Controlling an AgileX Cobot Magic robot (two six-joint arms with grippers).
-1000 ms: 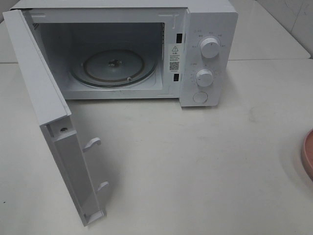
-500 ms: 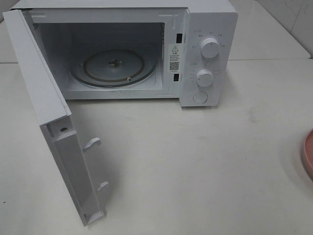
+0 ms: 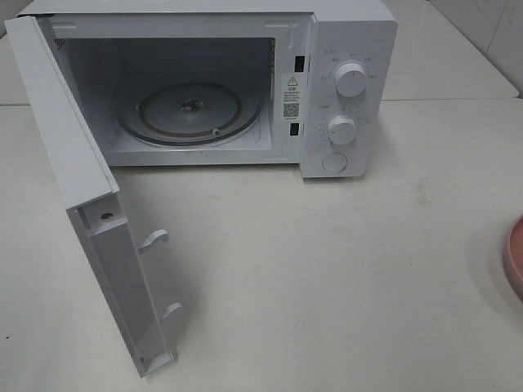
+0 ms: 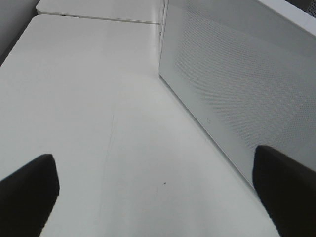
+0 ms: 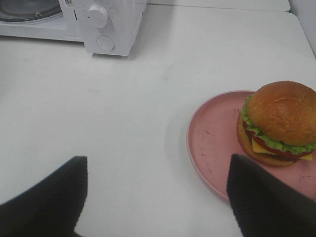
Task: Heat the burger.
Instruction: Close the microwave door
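While the white box-shaped microwave oven [image 3: 245, 82] stands at the back of the pale desk [image 3: 327, 269] with its door [image 3: 90, 212] swung wide, we find the tall round burger [image 5: 277, 123], with its glossy orange-brown domed bun, green lettuce, red and yellow layers, only in the right wrist view. It sits on the flat round pink plate [image 5: 212, 140], toward the side of that plate farther from the microwave oven. In the high view just a sliver of the plate's rim [image 3: 515, 257] shows at the right edge of the desk, well apart from the oven, and the burger itself is out of that frame.

We see the right claw [image 5: 158, 202] with its two dark fingers spread wide and nothing between them. One finger [image 5: 266, 202] overlaps the near rim of the plate in that view, close to the burger, though we cannot tell whether it touches anything; the other finger [image 5: 47, 202] is over bare desk. The burger lies just beyond and to one side of the gap between the fingers, not inside it.

We see the left claw [image 4: 153, 197] likewise spread wide and empty, over bare desk beside the perforated outer face of the open door [image 4: 237, 84].

Inside the oven the round glass turntable [image 3: 189, 110] lies bare. Two round white knobs [image 3: 350, 80] and a round button [image 3: 334, 162] sit on the control panel.
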